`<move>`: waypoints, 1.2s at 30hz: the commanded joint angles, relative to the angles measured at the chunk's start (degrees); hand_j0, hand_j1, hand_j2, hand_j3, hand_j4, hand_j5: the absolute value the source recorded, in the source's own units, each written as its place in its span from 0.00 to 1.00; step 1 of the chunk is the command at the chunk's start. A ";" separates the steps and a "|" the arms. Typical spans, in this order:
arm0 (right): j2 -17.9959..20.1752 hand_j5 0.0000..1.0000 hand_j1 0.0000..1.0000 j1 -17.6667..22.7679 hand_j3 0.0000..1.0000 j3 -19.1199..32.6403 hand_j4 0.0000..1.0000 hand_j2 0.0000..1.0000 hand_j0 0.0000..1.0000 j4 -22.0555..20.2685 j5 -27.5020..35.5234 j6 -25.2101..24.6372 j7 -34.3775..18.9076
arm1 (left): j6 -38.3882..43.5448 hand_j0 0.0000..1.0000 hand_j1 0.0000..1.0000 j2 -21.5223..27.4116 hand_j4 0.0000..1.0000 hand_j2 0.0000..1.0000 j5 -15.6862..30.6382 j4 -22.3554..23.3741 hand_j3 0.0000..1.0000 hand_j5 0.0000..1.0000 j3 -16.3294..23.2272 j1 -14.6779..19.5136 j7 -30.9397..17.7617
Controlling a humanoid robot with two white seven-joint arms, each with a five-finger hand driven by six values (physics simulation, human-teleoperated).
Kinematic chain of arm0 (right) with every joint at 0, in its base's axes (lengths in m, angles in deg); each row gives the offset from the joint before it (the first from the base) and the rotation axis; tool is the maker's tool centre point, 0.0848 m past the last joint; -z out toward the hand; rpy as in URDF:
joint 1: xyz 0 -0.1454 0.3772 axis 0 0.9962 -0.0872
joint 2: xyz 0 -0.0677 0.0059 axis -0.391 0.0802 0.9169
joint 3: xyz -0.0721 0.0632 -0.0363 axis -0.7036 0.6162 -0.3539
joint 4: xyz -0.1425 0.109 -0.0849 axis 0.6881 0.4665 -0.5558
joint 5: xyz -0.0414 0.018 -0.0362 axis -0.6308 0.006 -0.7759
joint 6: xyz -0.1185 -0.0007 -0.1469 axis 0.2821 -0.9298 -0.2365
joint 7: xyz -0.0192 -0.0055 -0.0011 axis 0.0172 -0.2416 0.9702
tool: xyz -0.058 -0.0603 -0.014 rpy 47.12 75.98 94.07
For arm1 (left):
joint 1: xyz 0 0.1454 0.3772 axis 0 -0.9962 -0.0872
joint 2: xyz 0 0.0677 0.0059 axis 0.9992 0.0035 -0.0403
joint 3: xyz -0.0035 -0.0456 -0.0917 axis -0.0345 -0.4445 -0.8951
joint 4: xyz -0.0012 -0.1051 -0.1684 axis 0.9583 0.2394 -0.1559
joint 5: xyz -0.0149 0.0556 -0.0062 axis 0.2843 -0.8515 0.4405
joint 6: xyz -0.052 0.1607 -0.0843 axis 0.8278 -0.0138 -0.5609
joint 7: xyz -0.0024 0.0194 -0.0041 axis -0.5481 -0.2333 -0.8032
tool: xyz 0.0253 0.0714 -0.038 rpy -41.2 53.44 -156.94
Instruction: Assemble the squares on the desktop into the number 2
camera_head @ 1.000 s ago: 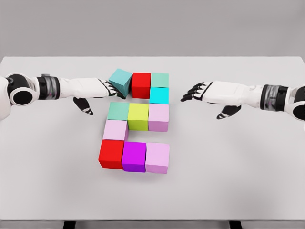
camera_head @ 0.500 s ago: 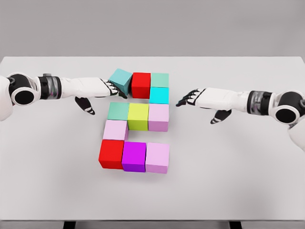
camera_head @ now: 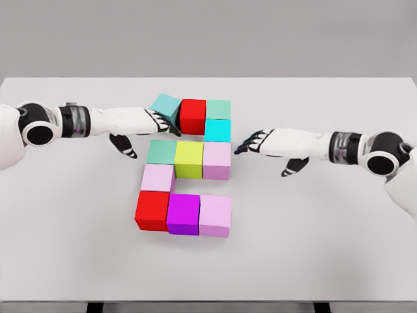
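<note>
With spread fingers, the left hand should nudge the skewed teal cube square against the red cube.

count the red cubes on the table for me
2: one red cube in the top row between the tilted teal cube and a green cube, one at the bottom left corner. None seems hidden.

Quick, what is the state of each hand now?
Left hand: open, fingers against the tilted teal cube, not grasping.
Right hand: open, holding nothing.
</note>
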 commanded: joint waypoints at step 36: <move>-0.56 1.00 1.00 0.97 1.00 -0.41 1.00 1.00 1.00 -0.95 -0.56 -0.16 0.02 | 0.06 0.99 0.99 -0.83 0.99 0.99 0.07 0.34 0.99 0.99 -0.81 0.18 -0.08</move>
